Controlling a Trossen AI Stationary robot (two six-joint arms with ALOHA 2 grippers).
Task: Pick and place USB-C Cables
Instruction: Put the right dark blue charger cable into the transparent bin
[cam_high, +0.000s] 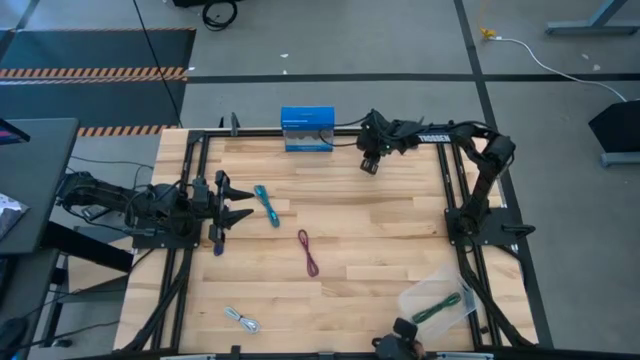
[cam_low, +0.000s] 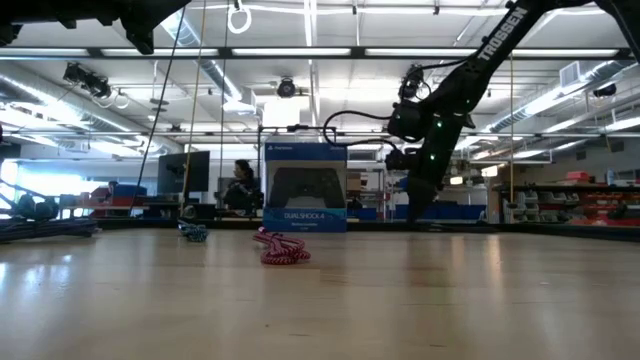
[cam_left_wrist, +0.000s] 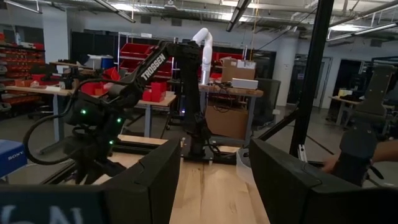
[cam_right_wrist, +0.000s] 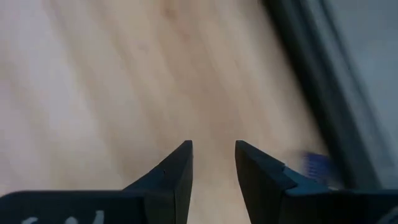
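While right gripper (cam_high: 369, 166) hovers near far edge, maroon cable (cam_high: 308, 252) lies mid-table.

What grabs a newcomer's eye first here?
The blue box standing at the table's far edge, with the right claw hovering open just beside it. Then the bright cables strewn on the wood: teal cable near the open left claw, maroon cable mid-table, green cable in the clear tray.

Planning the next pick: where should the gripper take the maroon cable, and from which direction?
Grip the maroon cable at its middle, coming straight down from above. It lies flat on the table as a thin, long strand, apart from the other cables, so fingers probably fit best closing across its narrow width.
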